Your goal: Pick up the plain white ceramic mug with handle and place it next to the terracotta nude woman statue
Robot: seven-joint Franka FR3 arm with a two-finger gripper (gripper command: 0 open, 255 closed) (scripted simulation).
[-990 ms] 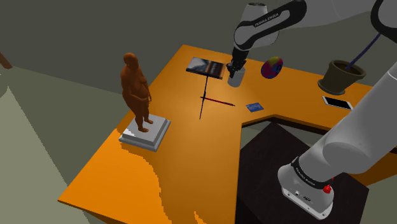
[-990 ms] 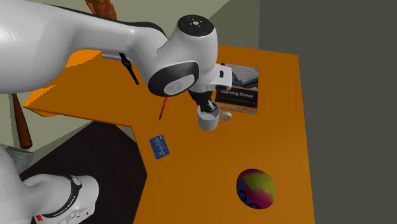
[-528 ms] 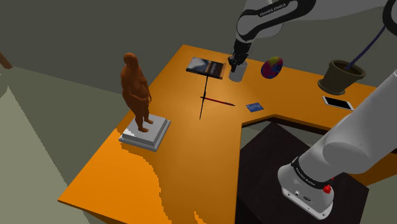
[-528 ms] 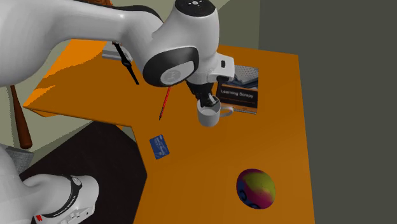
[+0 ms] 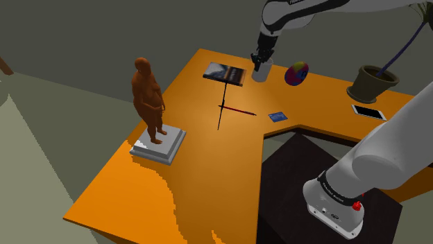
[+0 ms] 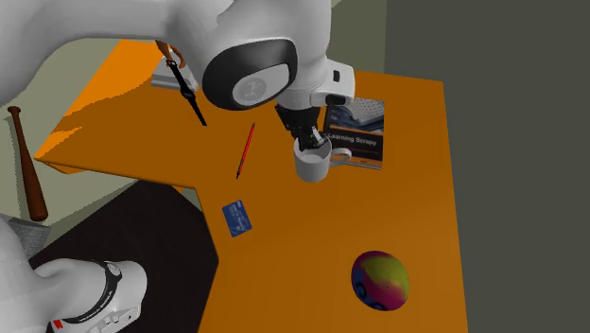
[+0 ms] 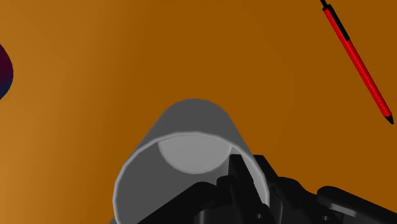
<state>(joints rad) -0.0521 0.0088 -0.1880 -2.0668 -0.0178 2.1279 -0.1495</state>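
The white mug [image 6: 312, 163] is hanging over the orange L-shaped worktop [image 5: 201, 166], jaws closing tight on its rim, beside the book [image 6: 359, 142], well apart from the brown statue [image 5: 148, 97] standing before olive-grey walls [image 5: 69, 35].

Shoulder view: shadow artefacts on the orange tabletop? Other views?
Shoulder view: jagged, stair-stepped light edge on the orange tabletop beside the brown figure statue. Second exterior view: similar jagged bright patch, upper left. Wrist view: dim; the cylindrical mug reads grey.

Both exterior cameras overlook the desk [image 5: 208, 163]; wrist camera looks down.
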